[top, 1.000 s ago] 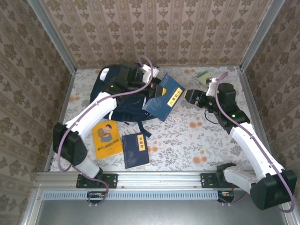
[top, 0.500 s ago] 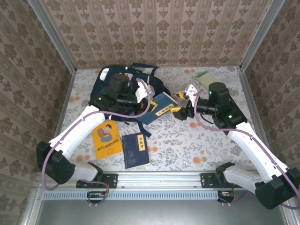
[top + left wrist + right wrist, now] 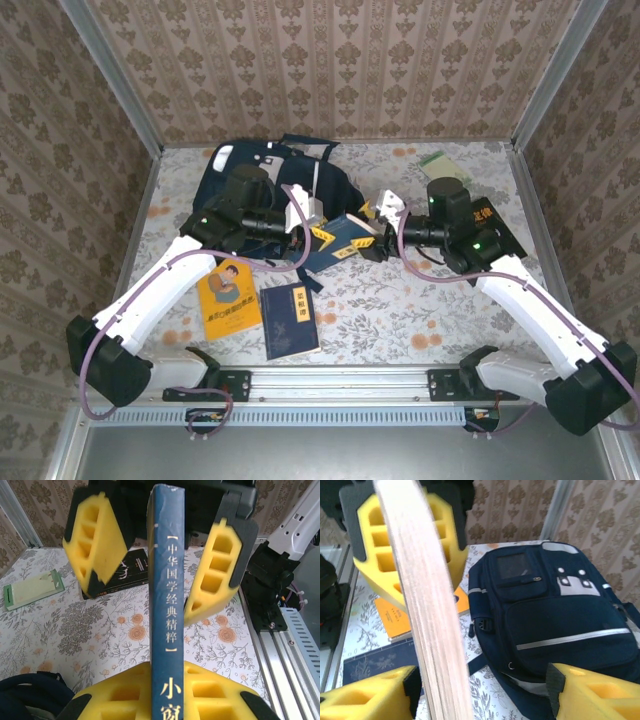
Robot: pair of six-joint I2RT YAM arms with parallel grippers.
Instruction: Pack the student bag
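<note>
Finding one: a blue book [image 3: 167, 605] is held on edge above the table [image 3: 75, 625], its spine clamped between the closed fingers of the left gripper [image 3: 167, 697]. The right gripper [image 3: 159, 560] straddles the book from the opposite side with its fingers wide. In the right wrist view, one finger [image 3: 367, 697] sits just beside the page edge and the other [image 3: 592, 692] stands well clear. The student bag [image 3: 555, 615] lies flat, front pockets up, toward the far left of the table beyond the left arm. No open mouth can be made out.

Hazards, as judged:
- **Off-centre closure:** the book sits off-centre between the right fingers, so closing would likely shove it sideways and twist it in the left hold.
- **Early release:** if the left lets go before the right has firm contact, the book falls to the table.
- **Finger contact:** the two grippers are very close, so a small misalignment could knock finger against finger.
- **Bag apparently shut:** pushing the book in would only crumple fabric or shift the bag.
</note>
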